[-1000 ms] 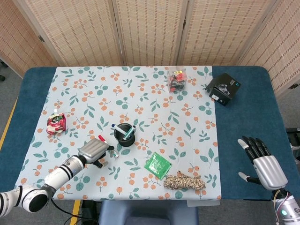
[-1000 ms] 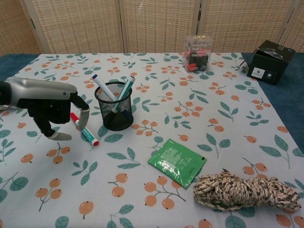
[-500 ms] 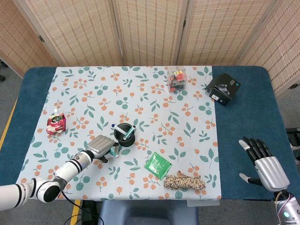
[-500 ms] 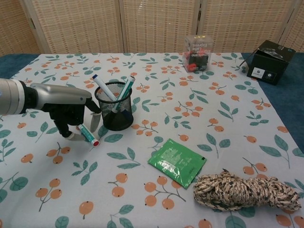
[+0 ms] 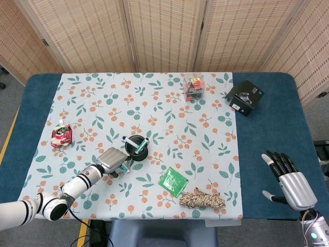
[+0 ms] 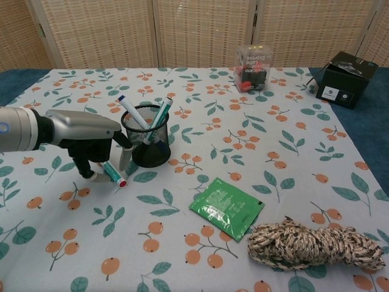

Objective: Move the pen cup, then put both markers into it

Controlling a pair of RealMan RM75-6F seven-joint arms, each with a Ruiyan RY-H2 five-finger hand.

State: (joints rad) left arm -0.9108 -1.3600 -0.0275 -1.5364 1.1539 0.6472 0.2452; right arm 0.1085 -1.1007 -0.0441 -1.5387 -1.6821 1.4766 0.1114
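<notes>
The black mesh pen cup (image 5: 137, 147) (image 6: 146, 146) stands on the floral cloth, left of centre. A blue-capped marker (image 6: 130, 109) and a teal marker (image 6: 160, 113) lean inside it. A third marker with a teal body and red cap (image 6: 114, 174) lies flat on the cloth just left of the cup. My left hand (image 5: 112, 160) (image 6: 90, 143) hovers over that marker, fingers pointing down on either side of it; one finger (image 6: 124, 157) hangs between marker and cup. My right hand (image 5: 287, 179) hovers open above the blue table at far right, holding nothing.
A green packet (image 5: 173, 181) (image 6: 227, 208) and a rope bundle (image 5: 202, 200) (image 6: 313, 244) lie near the front edge. A clear box (image 5: 194, 87) (image 6: 253, 59) and a black box (image 5: 244, 98) (image 6: 346, 72) stand at the back right. A red snack pouch (image 5: 61, 135) lies at far left.
My left hand has slid right, toward the cup, and now stands over the lying marker. The marker, the cup and my right hand have stayed put.
</notes>
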